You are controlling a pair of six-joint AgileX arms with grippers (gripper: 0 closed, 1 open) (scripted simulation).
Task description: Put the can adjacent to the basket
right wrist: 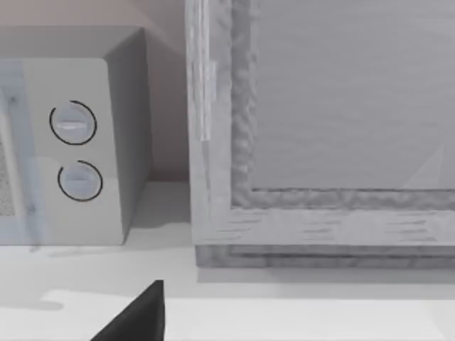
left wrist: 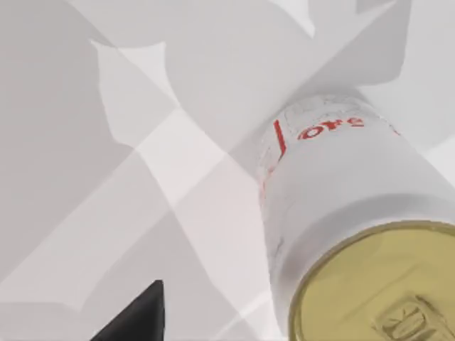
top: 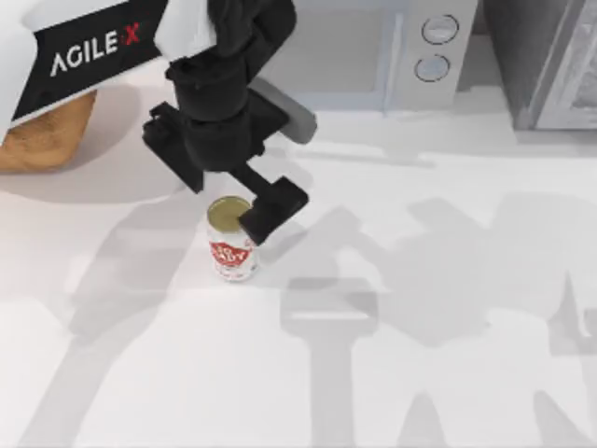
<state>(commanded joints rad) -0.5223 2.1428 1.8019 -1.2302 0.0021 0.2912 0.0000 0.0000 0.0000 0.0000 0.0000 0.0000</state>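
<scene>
Can: the small white can [top: 231, 245] with its red label and dull gold top stands upright on the white table [top: 420, 373], left of the table's middle in the top view; the left wrist view has it close up [left wrist: 355, 213], gold lid nearest the camera.
Basket: the orange-brown wicker basket [top: 42, 135] sits at the far left edge of the table, partly under the white AgileX arm link, well apart from the can.
Left gripper: the black left gripper [top: 244, 210] hangs right over the can's top, one finger [top: 270, 207] lying across the can's right rim (the other is hidden by the wrist, so I cannot tell how far the jaws are spread, or whether they pinch the can).
Left wrist detail: one dark fingertip [left wrist: 138, 316] is off to the side of the can, not touching it.
Right arm: parked, its wrist camera facing a grey microwave [right wrist: 71, 142] with two round dials and a framed grey panel [right wrist: 334, 128] beside it; one dark fingertip [right wrist: 138, 316] shows (jaw state cannot be told).
</scene>
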